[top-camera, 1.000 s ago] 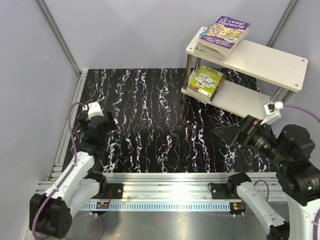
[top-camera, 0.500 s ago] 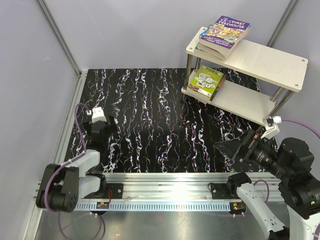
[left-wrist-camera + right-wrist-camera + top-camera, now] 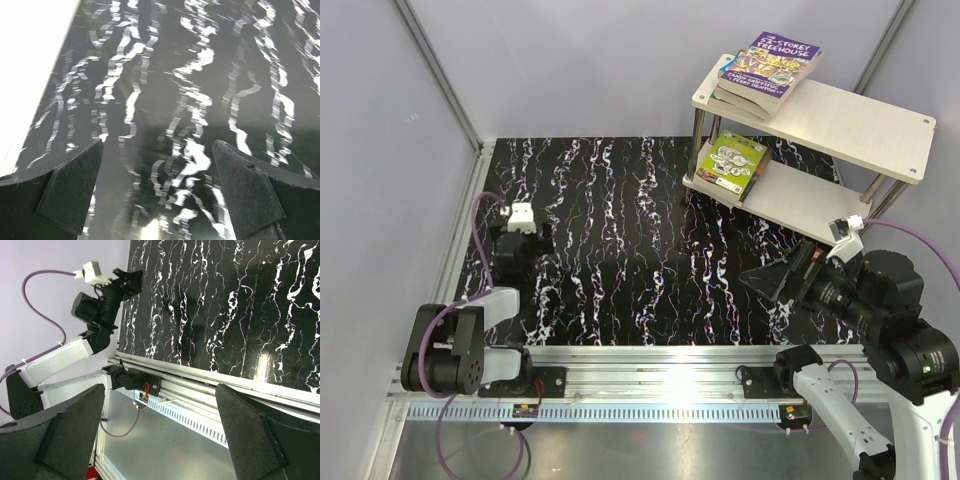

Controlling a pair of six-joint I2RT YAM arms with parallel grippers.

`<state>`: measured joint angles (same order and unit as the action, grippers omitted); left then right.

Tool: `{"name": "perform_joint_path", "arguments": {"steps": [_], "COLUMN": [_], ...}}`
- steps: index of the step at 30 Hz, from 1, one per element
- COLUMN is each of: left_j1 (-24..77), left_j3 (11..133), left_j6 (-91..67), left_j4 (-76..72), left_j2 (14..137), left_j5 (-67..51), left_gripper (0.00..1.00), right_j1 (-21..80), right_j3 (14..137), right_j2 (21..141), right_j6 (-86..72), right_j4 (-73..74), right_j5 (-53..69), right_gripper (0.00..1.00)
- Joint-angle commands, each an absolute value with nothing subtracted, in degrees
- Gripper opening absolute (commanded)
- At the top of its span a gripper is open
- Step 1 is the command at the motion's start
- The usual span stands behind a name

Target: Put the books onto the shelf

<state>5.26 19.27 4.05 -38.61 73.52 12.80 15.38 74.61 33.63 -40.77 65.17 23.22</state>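
Note:
The shelf (image 3: pixel 865 125) stands at the back right of the top external view. A stack of books (image 3: pixel 768 70) with a purple cover on top lies at the left end of its upper board. A lime-green book (image 3: pixel 732 163) lies on the lower board (image 3: pixel 800 200). My left gripper (image 3: pixel 532 243) (image 3: pixel 157 190) is low over the black marbled table (image 3: pixel 620 230) at the left, open and empty. In front of the shelf my right gripper (image 3: pixel 767 279) (image 3: pixel 160 435) is open too, with nothing between its fingers. The wrist views show no books.
Grey walls close in the table at the back and left. An aluminium rail (image 3: pixel 650 365) carrying both arm bases runs along the near edge. In the right wrist view the left arm (image 3: pixel 95 310) and the metal floor below the rail (image 3: pixel 190 450) are visible.
The left arm has folded down toward its base, its gripper staying at the table's left. The right gripper has swung slightly left and pulled back from the shelf. Both stayed open.

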Motion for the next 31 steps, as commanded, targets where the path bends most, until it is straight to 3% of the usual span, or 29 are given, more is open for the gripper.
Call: {"name": "perform_joint_path", "arguments": {"steps": [1, 5, 7, 11, 27, 31], "left_j1": [1.1, 0.4, 0.4, 1.4, 1.5, 1.5], "left_j3": [17.0, 16.3, 9.2, 12.1, 11.3, 11.3], "left_j6": [1.3, 0.7, 0.5, -1.9, -1.5, -1.4], "left_j4": [-50.4, -52.5, -66.3, -59.5, -62.3, -62.2], "left_j2": [75.0, 75.0, 76.6, 75.6, 75.8, 75.8], "left_j5": [7.0, 7.3, 10.0, 15.7, 15.8, 15.8], "left_gripper": [0.99, 0.99, 0.99, 0.99, 0.99, 0.99], "right_j1": [15.6, 15.6, 15.6, 15.6, 15.6, 15.6], "right_j3": [72.3, 70.5, 70.3, 72.4, 68.7, 69.5], "right_j2": [34.2, 34.9, 36.3, 39.5, 47.0, 49.1], "right_j6": [-40.4, -40.5, -38.9, -36.4, -29.2, -29.0], "right_j4": [62.1, 59.6, 57.9, 55.9, 48.3, 48.8], "right_j5": [23.7, 23.9, 24.0, 23.7, 11.8, 1.0], "right_gripper": [1.00, 1.00, 1.00, 1.00, 1.00, 1.00]}}
